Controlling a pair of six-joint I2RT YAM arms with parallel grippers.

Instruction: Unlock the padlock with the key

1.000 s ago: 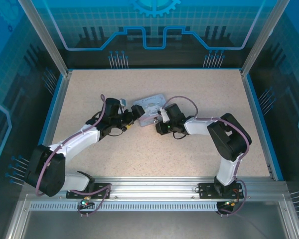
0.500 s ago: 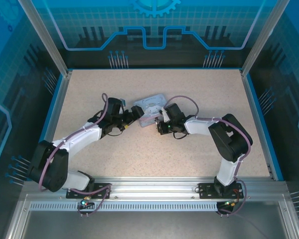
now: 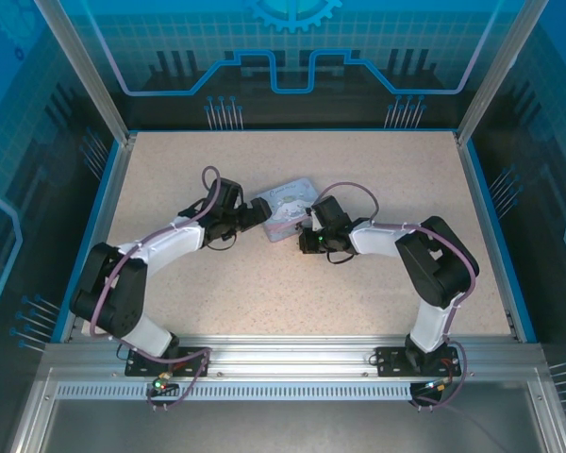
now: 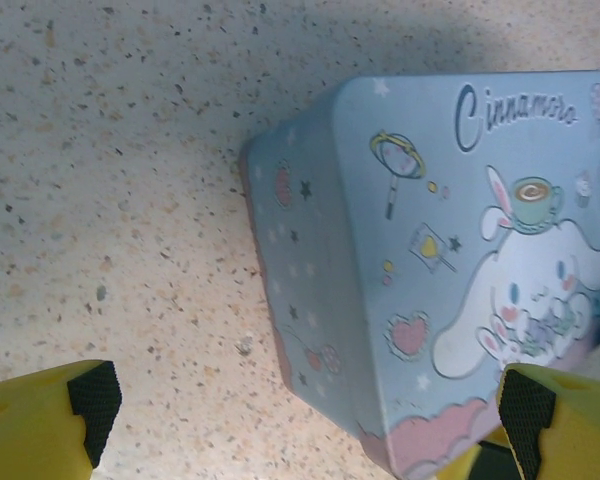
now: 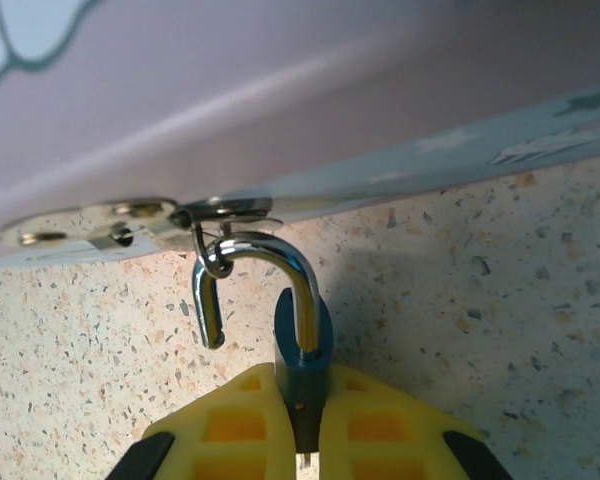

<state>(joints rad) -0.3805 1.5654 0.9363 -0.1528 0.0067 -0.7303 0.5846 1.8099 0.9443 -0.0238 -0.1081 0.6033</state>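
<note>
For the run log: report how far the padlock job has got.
Done, it seems: the padlock has its shackle open, the short leg free of the body. In hand: the right gripper is shut on the padlock body, with the shackle hooked through a small ring at the tin; the left gripper is open, nothing between its fingers. Left: probably lifting the shackle off that ring.

A pale blue cartoon tin (image 4: 450, 270) lies flat near the middle of the speckled beige table (image 3: 377, 170).
</note>
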